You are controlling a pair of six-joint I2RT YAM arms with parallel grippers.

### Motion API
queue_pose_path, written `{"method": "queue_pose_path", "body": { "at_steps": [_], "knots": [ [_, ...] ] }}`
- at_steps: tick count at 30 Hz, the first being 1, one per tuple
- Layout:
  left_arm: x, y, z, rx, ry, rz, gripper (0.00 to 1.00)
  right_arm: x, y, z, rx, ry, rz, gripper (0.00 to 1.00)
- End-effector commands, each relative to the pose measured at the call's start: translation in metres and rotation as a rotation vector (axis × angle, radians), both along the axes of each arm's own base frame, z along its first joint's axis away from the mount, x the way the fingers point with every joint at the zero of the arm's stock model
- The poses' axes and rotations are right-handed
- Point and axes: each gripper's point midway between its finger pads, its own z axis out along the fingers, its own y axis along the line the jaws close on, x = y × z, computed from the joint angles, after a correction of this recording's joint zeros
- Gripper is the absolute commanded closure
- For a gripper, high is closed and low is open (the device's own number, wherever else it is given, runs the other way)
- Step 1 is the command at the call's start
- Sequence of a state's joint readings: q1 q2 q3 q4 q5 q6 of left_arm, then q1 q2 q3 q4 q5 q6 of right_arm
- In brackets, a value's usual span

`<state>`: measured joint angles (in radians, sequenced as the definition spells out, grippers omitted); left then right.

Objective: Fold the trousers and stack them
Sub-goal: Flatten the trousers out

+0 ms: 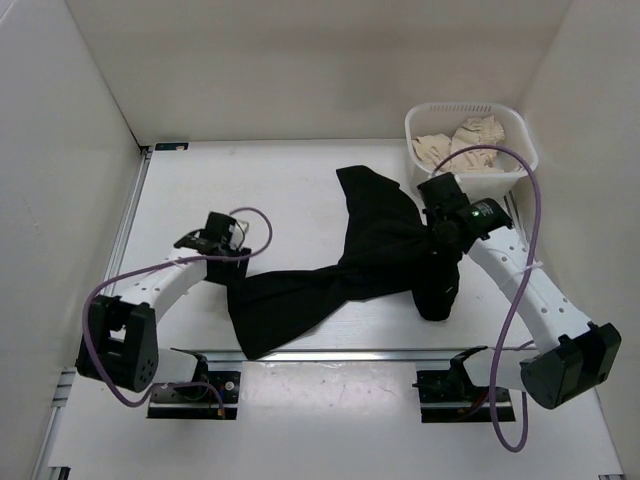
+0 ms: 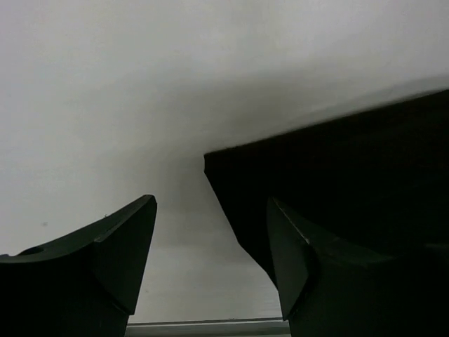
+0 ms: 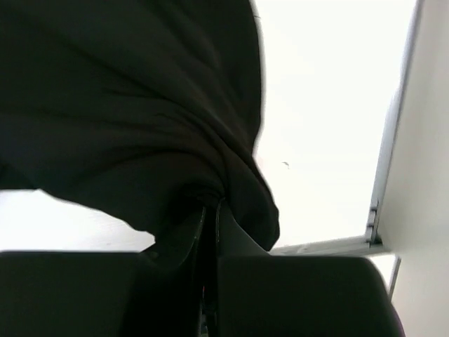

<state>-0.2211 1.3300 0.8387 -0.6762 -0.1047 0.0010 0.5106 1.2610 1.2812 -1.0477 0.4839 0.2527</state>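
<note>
The black trousers (image 1: 345, 265) lie crumpled across the middle of the white table, one leg stretching to the lower left, the rest bunched up at the right. My right gripper (image 1: 432, 245) is shut on a bunched fold of the trousers (image 3: 140, 112) and holds it lifted. My left gripper (image 1: 222, 268) is open and low over the table at the leg's left end. In the left wrist view the trousers' corner (image 2: 337, 182) lies just ahead of the right finger, with bare table between the fingers (image 2: 119, 246).
A white basket (image 1: 515, 135) holding beige cloth (image 1: 460, 145) stands at the back right, close behind my right gripper. White walls enclose the table on the left, back and right. A metal rail (image 1: 350, 352) runs along the near edge.
</note>
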Motion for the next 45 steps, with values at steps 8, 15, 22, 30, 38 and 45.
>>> {"method": "queue_pose_path", "body": {
  "at_steps": [8,15,22,30,38,45],
  "knots": [
    [0.007,-0.028,-0.049,0.08,-0.012,-0.106,0.24,-0.002,-0.04,0.012,0.029,-0.039,-0.095,1.0],
    [-0.036,-0.038,-0.09,0.05,0.161,-0.183,0.32,-0.001,-0.042,0.009,0.032,-0.047,-0.104,1.0],
    [-0.007,-0.044,-0.086,0.046,0.151,-0.159,0.76,0.026,-0.048,0.018,0.021,-0.05,-0.105,1.0],
    [0.14,0.143,0.075,0.128,-0.33,0.447,0.79,0.1,-0.061,0.122,0.014,-0.273,-0.145,1.0],
    [0.119,0.196,0.143,0.124,-0.493,0.58,0.79,0.085,-0.08,0.149,-0.045,-0.353,-0.193,1.0],
    [0.049,0.25,0.097,0.183,-0.371,0.767,0.79,0.031,-0.115,0.141,-0.123,-0.358,-0.309,1.0]
  ]
}}
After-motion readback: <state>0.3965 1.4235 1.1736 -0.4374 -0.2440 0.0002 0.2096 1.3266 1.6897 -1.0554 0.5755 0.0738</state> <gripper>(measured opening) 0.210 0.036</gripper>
